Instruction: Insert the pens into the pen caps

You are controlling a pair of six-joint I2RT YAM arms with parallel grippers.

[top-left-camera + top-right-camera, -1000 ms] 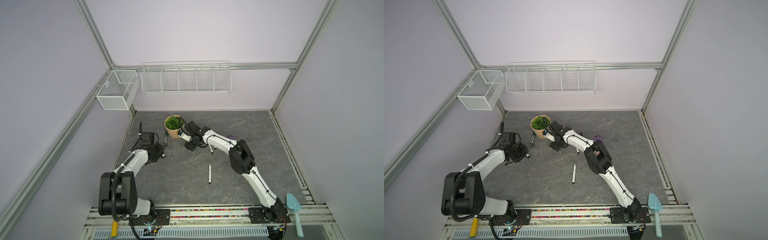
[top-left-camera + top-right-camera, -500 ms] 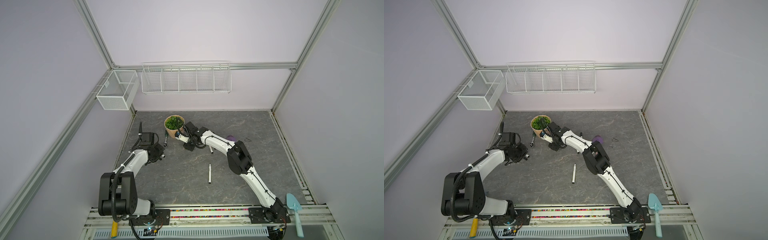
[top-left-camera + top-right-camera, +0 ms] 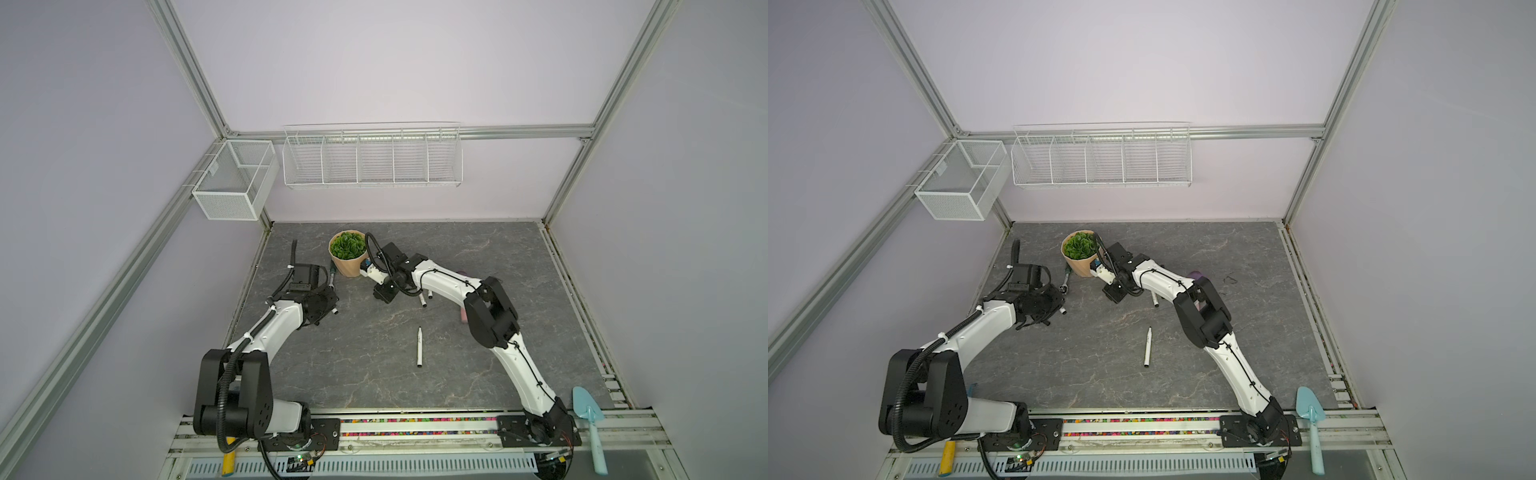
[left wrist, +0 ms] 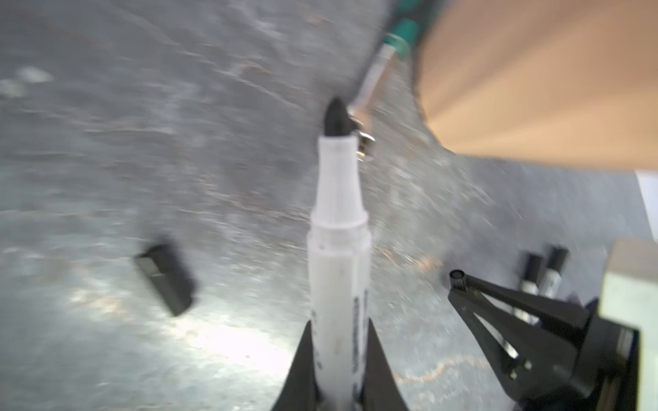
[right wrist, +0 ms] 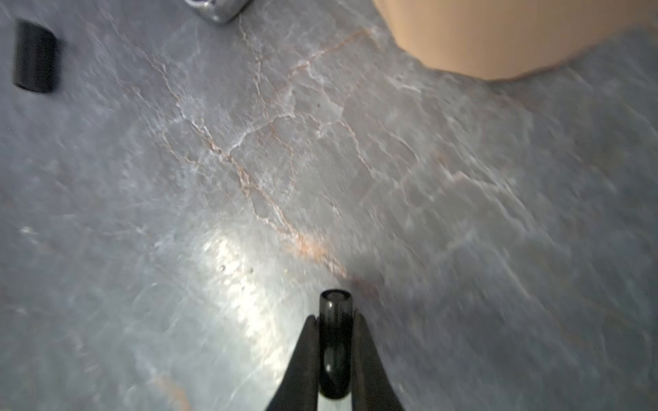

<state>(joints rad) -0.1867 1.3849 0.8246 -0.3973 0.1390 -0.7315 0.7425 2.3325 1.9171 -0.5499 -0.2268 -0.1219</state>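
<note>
A loose pen (image 3: 419, 347) lies flat near mid-table. Beyond it both arms reach low and inward: the left gripper (image 4: 340, 325) clamps an uncapped pen (image 4: 338, 231), and the right gripper (image 5: 334, 317) pinches a black cap (image 5: 334, 302). Farther back stands a potted plant (image 3: 348, 266), with a wrench (image 3: 1066, 280) just left of it.

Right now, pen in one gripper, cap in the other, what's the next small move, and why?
Probably move the right gripper, shut on a cap, toward the bare tip of the pen clamped in the left gripper; cap and tip are well apart.
</note>
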